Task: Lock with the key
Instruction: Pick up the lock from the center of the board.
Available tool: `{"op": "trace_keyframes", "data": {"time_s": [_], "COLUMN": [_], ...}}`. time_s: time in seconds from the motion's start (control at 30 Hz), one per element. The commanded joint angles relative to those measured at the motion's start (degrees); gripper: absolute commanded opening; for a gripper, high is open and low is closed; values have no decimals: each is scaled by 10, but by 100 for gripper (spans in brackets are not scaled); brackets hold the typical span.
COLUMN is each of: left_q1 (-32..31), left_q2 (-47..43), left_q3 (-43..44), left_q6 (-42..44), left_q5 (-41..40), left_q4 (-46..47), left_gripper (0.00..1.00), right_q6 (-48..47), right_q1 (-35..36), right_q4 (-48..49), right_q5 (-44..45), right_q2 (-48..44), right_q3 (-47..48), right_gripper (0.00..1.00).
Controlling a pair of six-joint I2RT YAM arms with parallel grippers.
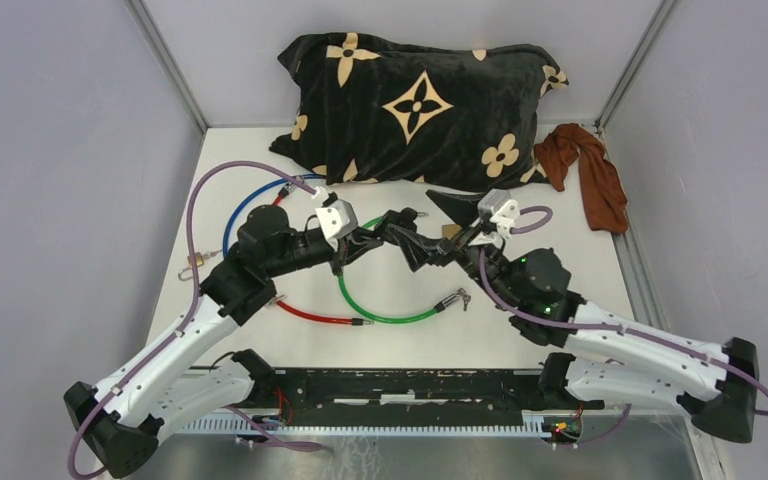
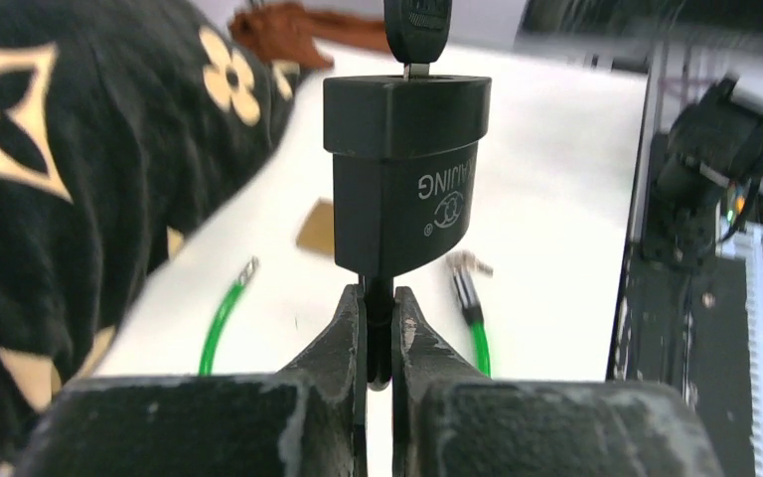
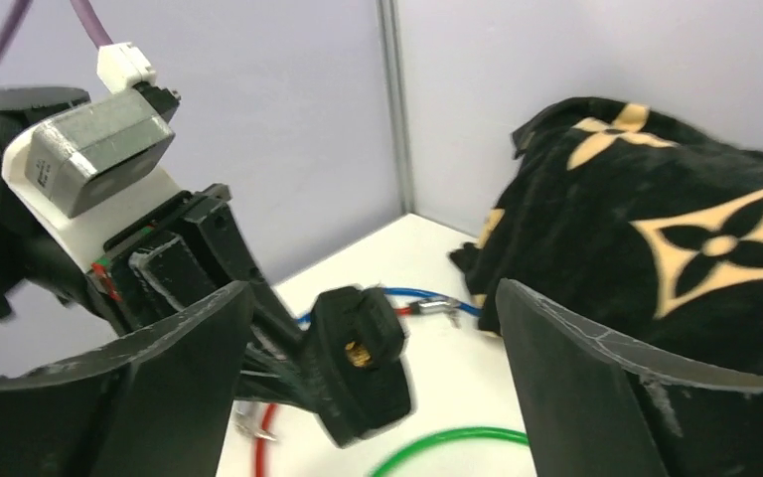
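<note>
White table (image 1: 410, 345), walled on three sides. The far edge is taken up by a black pillow (image 1: 420, 105) with a beige flower print. It lies just beyond the spot where your two arms meet, so there is little room on that side. A brown cloth (image 1: 590, 170) is bunched at the far right, against the pillow's corner and well apart from the grippers.

Three cable loops lie on the tabletop:
- blue cable (image 1: 230, 215), far left, partly under your left arm
- red cable (image 1: 310, 315), near left
- green cable (image 1: 380, 318), curving across the middle, directly below the meeting point

The black padlock (image 2: 402, 169) is held up off the table at centre, between the two arms. Your left gripper (image 2: 379, 298) is clenched on the thin dark part under the lock body, with the fingers pressed nearly together. The key (image 2: 417, 25) sits in the opposite end of the lock, its black head sticking out.

Your right gripper (image 3: 373, 293) is released. Its fingers are spread wide and face the lock's end without touching it.

A small brass padlock (image 1: 197, 263) lies at the left edge of the table, beside your left arm. A small tan piece (image 2: 316, 227) lies on the table below the lock; you can't tell what it is.
</note>
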Motion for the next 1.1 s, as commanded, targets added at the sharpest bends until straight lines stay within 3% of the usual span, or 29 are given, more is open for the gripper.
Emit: {"op": "trace_keyframes", "data": {"time_s": [0.0, 0.13, 0.3, 0.53, 0.73, 0.97, 1.03, 1.07], "left_q1": [-3, -3, -4, -4, -4, -4, -4, -4], "left_q2": [-24, -6, 17, 28, 28, 27, 27, 26], "left_q3": [36, 63, 95, 115, 112, 113, 113, 112], "left_q6": [97, 174, 213, 233, 237, 234, 228, 221], "left_q5": [-27, 9, 37, 40, 50, 68, 78, 79], "left_q4": [-135, -251, -333, -371, -374, -374, -373, -370], "left_gripper": [2, 2, 2, 2, 2, 2, 2, 2], "right_q6": [-78, -136, -144, -146, -97, -82, -81, -81], "right_q1": [-51, -98, -134, -145, -145, -145, -145, -145], "right_q4": [-163, -310, -335, -340, -294, -308, -313, -318], "right_q5": [-148, -310, -475, -552, -608, -608, -600, -594], "right_q2": [-87, -100, -39, 70, 119, 152, 157, 160], "right_q3": [-13, 2, 26, 87, 91, 107, 112, 115], "right_gripper": [98, 98, 98, 97, 79, 28, 3, 0]}}
